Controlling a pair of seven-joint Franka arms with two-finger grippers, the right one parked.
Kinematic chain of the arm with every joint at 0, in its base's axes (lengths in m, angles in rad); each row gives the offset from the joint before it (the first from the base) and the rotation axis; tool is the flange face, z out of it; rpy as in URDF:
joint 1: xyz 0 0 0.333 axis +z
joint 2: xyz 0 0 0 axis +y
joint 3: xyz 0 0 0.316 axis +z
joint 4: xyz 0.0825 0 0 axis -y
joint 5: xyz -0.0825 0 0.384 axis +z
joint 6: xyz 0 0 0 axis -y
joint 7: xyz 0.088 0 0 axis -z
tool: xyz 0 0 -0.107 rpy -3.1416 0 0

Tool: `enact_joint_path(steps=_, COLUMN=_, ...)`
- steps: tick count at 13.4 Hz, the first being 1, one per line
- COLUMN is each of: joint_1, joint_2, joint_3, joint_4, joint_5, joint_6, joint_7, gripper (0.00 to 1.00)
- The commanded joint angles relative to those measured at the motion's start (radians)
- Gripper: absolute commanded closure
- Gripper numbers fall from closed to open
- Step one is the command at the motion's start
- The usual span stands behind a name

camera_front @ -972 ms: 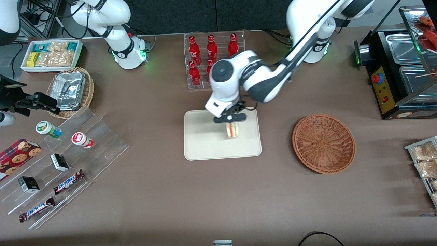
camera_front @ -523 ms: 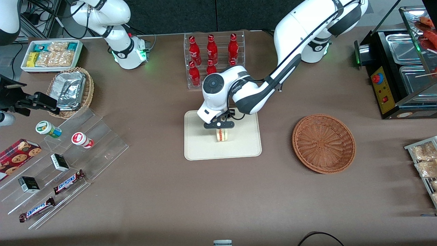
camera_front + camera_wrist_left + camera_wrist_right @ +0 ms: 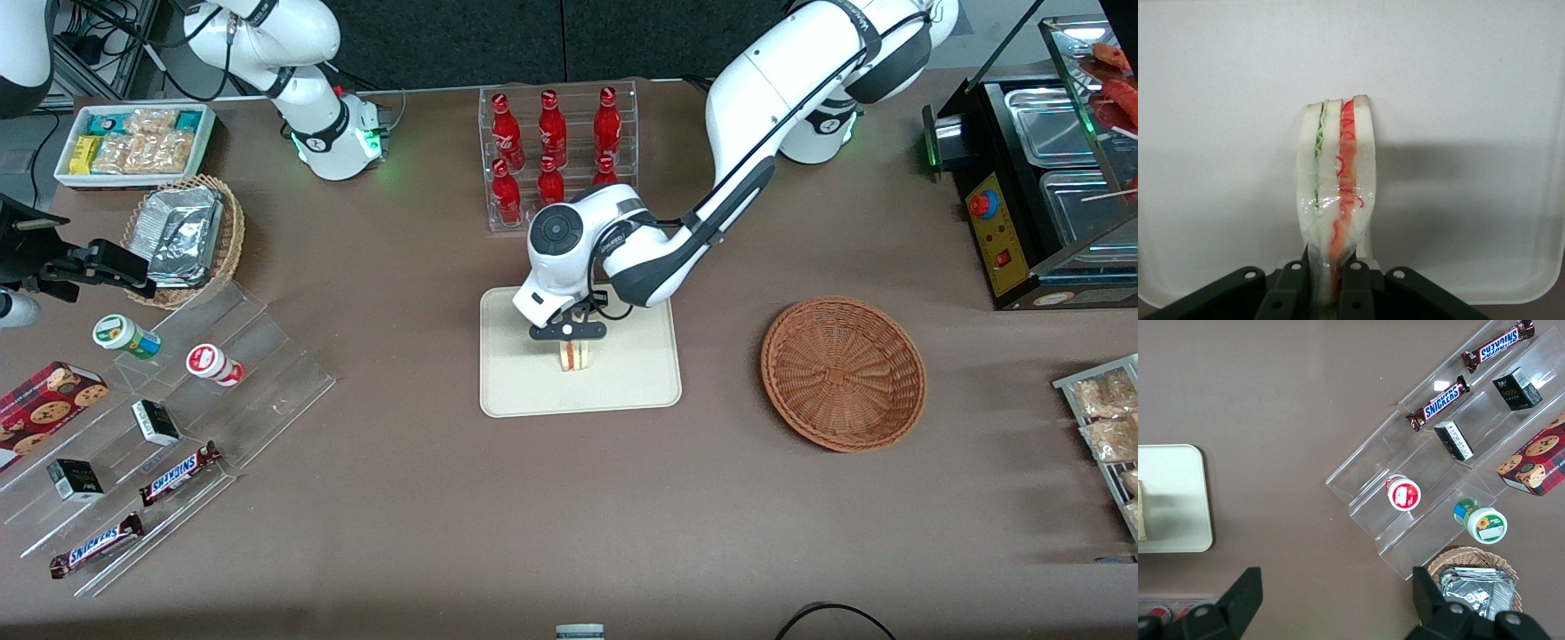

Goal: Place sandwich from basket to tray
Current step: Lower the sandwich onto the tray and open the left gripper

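Claw (image 3: pixel 570 341), clamped on sandwich (image 3: pixel 576 356), has dropped lower over tray (image 3: pixel 507 391) since earlier.

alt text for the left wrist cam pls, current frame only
The claw is shut on a sandwich, holding it on edge over the cream tray. White bread with green and red filling layers faces the camera, and the sandwich's shadow falls on the tray.

Reading "SNICKERS" in white letters on two brown candy bars (image 3: pixel 96 544) (image 3: pixel 180 472), lying on the clear stepped stand (image 3: pixel 267 356) toward the parked arm's end, well apart from the gripper (image 3: pixel 572 341) pinching the sandwich (image 3: pixel 576 358). Showing white script on the red bottles (image 3: pixel 551 133), too small for reading.
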Motion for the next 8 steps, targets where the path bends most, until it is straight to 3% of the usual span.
enact_joint_path(steps=1, joint_1=-0.019, joint_2=0.013, joint_3=0.012, joint_4=0.031, joint_5=0.023, joint_6=-0.005, joint_7=-0.006, gripper=0.09)
enact_joint_path(steps=2, joint_1=-0.018, joint_2=0.009, joint_3=0.012, joint_4=0.036, joint_5=0.023, joint_6=-0.011, joint_7=-0.009, gripper=0.01)
enact_joint_path(steps=8, joint_1=0.039, joint_2=-0.151, joint_3=0.009, joint_4=0.099, joint_5=-0.026, joint_6=-0.243, joint_7=-0.032, gripper=0.01)
